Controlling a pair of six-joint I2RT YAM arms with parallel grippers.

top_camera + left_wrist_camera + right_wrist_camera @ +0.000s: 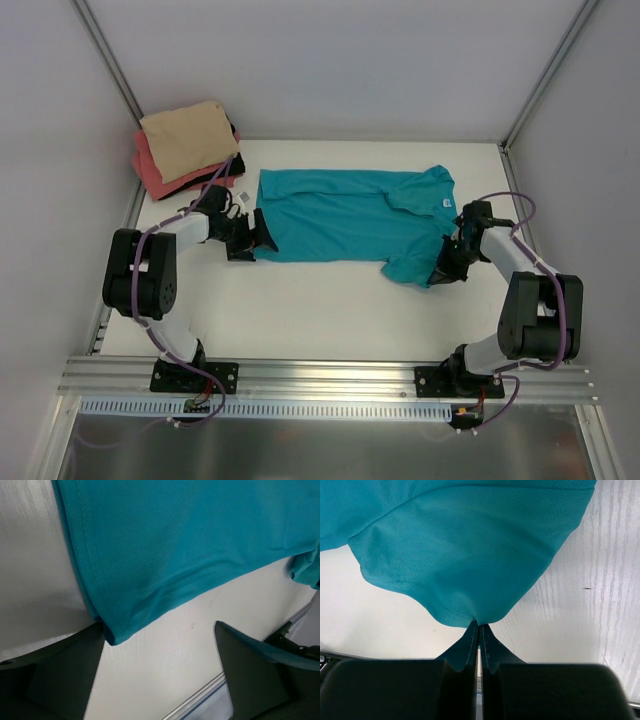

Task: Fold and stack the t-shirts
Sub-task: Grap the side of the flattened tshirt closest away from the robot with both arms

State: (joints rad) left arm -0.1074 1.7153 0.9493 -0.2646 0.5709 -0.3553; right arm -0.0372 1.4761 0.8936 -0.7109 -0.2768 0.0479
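Far-left corner of the white table (320,310): a folded tan-beige t-shirt (185,138) is stacked on a folded coral-pink t-shirt (152,178), with the pink one's edges left showing on the near and left sides.

Just right of that pile, the left gripper (243,230) is moving low at the left hem of the teal t-shirt (345,215), jaws spread wide and nothing pinched. In the left wrist view the hem's near corner is seen right up against one of its fingers (65,672), while the other finger is well clear over bare table.

The teal shirt is laid flat across the middle of the table, hem to the left and collar to the right, with a small white neck label (446,200) shown at the collar.

At the right end, the right gripper (447,262) is clamped shut on the shirt's near-right edge. The fabric is seen gathered to a point at the fingertips in the right wrist view.
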